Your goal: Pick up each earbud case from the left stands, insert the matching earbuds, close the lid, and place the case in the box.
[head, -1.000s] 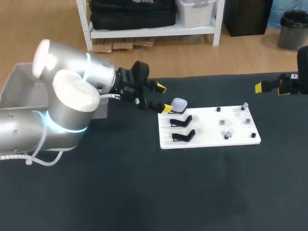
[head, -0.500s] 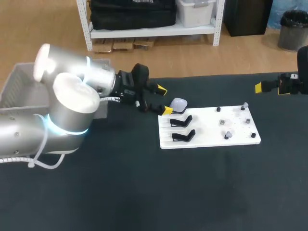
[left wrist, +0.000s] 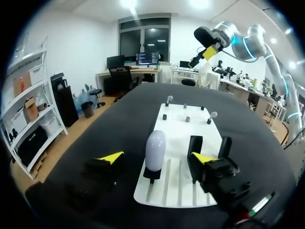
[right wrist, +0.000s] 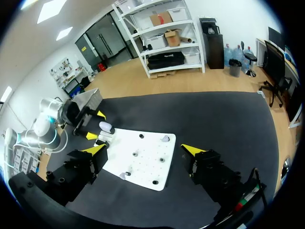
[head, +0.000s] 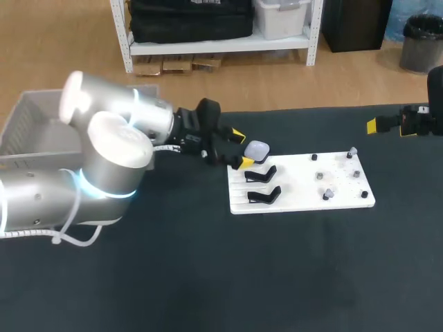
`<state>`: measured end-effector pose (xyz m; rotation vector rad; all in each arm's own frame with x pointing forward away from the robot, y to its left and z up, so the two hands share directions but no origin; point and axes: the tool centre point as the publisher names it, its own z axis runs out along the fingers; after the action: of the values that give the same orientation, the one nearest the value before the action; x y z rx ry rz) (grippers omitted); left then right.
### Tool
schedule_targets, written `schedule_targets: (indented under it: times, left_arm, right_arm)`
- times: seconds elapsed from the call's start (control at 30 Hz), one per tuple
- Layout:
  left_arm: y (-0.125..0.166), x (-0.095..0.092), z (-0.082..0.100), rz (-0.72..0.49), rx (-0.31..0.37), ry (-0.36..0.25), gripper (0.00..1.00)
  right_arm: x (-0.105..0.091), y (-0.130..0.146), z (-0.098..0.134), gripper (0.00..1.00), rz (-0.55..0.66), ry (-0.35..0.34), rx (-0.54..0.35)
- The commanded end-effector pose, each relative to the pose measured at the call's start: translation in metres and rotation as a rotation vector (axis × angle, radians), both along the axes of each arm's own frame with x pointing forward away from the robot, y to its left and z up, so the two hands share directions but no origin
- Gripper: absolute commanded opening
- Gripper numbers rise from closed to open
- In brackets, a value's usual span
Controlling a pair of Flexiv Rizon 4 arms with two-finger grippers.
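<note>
One earbud case (head: 257,149), three stands (head: 263,195)

The bench (head: 208,277) has a dark, matte top and stands on a light wooden floor (head: 69,62). Behind the bench there is a white shelf rack (head: 221,43) which carries a black bag (head: 190,17) and a white plastic bin (head: 280,17). Flat cardboard boxes (head: 176,66) lie under it. Also behind the bench, towards its right end, I see a black cabinet (head: 356,24) and a grey waste bin (head: 421,45). Beyond the bench's far end the walls (left wrist: 81,47) are white, the window (left wrist: 145,43) is dark, and ceiling lamps (left wrist: 128,4) shine.
</note>
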<state>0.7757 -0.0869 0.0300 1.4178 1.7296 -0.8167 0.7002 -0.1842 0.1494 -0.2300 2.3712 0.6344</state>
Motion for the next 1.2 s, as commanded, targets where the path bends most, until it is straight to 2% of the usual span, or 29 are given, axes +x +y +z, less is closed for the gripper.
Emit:
schedule_targets:
  times: [0.03,0.13,0.37,0.53,1.0,1.2]
  left_arm:
    - [-0.004,0.007,-0.004,-0.016,-0.002,0.012,0.72]
    - [-0.006,0.007,-0.005,-0.022,-0.006,0.017,0.63]
    - [-0.011,0.007,-0.01,-0.046,-0.019,0.039,0.62]
    - [-0.015,0.008,-0.012,-0.06,-0.029,0.046,0.53]
    - [-0.022,0.007,-0.017,-0.087,-0.052,0.056,0.47]
    - [-0.023,0.007,-0.019,-0.092,-0.051,0.061,0.38]
  right_arm:
    - [0.0,0.0,0.0,1.0,0.001,0.001,0.0]
    - [0.0,0.0,0.0,1.0,0.001,0.001,0.0]
    - [0.0,0.0,0.0,1.0,0.001,0.001,0.0]
    - [0.0,0.0,0.0,1.0,0.001,0.001,0.0]
    - [0.0,0.0,0.0,1.0,0.001,0.001,0.0]
    - [0.0,0.0,0.0,1.0,0.001,0.001,0.0]
